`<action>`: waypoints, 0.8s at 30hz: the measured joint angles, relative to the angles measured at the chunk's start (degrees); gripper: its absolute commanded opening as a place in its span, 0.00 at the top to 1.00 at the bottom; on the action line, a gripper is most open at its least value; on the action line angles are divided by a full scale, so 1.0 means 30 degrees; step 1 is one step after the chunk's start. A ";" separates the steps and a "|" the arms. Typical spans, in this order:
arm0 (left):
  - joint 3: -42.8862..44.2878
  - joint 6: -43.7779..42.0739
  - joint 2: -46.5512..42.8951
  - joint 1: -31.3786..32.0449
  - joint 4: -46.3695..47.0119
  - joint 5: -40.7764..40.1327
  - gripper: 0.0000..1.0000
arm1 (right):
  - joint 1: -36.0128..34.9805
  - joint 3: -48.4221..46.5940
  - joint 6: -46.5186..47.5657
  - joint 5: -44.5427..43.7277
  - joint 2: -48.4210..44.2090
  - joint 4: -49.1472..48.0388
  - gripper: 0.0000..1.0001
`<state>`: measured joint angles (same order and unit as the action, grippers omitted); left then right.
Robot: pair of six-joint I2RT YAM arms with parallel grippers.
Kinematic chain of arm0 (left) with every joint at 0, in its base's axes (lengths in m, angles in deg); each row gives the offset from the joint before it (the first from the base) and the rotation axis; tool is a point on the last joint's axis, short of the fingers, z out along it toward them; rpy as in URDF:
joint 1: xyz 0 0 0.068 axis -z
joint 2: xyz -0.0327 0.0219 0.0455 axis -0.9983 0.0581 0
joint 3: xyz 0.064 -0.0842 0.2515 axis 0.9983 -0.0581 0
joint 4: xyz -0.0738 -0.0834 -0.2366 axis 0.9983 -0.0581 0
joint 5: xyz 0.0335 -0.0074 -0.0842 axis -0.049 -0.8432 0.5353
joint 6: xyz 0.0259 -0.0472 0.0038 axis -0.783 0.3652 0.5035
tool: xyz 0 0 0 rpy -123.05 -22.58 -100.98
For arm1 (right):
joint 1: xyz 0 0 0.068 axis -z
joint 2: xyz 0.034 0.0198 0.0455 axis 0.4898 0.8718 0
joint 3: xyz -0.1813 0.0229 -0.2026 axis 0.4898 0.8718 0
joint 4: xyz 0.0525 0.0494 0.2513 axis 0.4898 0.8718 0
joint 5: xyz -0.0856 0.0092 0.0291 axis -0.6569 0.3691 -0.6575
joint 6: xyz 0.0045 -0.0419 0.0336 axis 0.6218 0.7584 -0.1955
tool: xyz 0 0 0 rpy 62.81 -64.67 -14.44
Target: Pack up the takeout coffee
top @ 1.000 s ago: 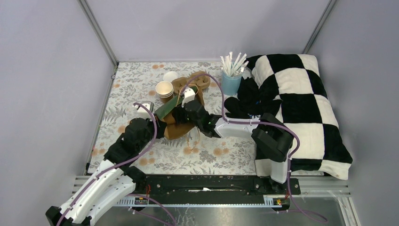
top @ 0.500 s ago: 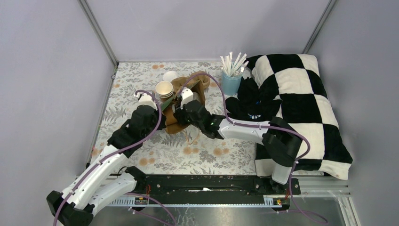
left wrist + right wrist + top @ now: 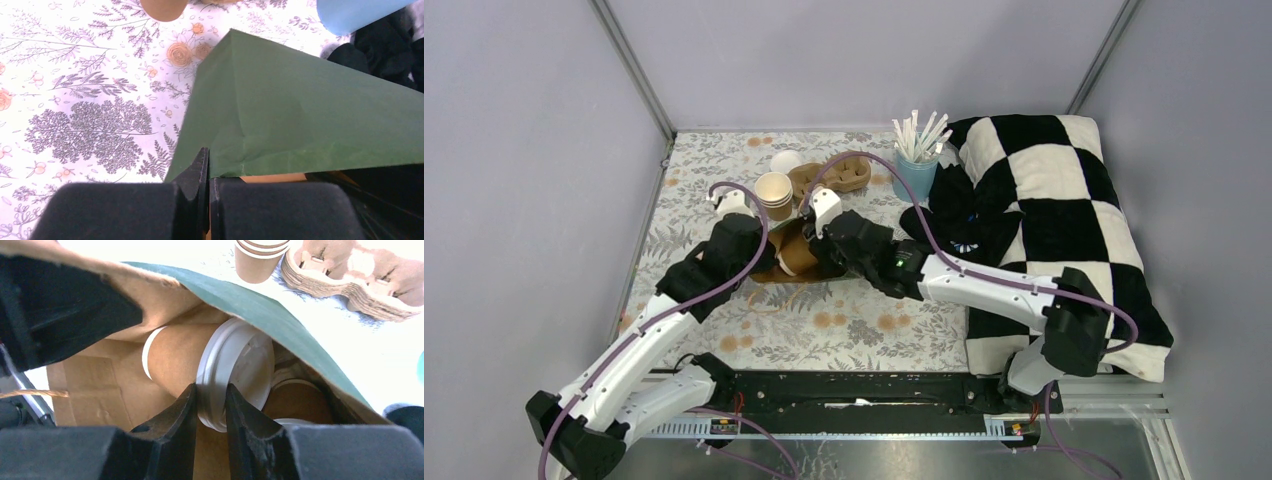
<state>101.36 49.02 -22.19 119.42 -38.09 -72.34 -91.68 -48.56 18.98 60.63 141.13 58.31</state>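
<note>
Left gripper: jaws pressed together on the edge of the paper bag, green outside, brown inside.
Paper bag: stands upright on the flowered tablecloth, mouth facing up.
Right gripper: reaches into the bag's mouth, fingers narrow, pinching the rim of the white lid.
Lidded cup: tan kraft, lying on its side inside the bag, lid end towards the fingers.
Second cup: also inside the bag, just beside the first, partly hidden.
Outside the bag: a stack of open cups, pulp carriers, a blue cup of straws, a checkered blanket.
</note>
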 measured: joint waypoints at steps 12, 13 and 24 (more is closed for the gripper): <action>0.2011 0.0656 0.1144 0.0138 -0.0415 0.0481 1.00 | -0.0087 -0.2084 0.2011 0.0270 -0.1158 0.4073 0.83; 0.2237 0.0641 0.1275 0.0138 -0.0444 0.0627 1.00 | -0.0087 -0.2076 0.2149 0.0459 -0.1166 0.3956 0.83; 0.3060 0.0874 0.0852 0.0029 -0.2120 0.1530 1.00 | -0.0022 0.0248 0.3118 0.2674 -0.1333 0.0568 0.81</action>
<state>110.54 51.64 -19.63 119.51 -44.45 -67.75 -91.74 -47.81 28.33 68.66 137.13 60.02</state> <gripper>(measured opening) 0.005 0.298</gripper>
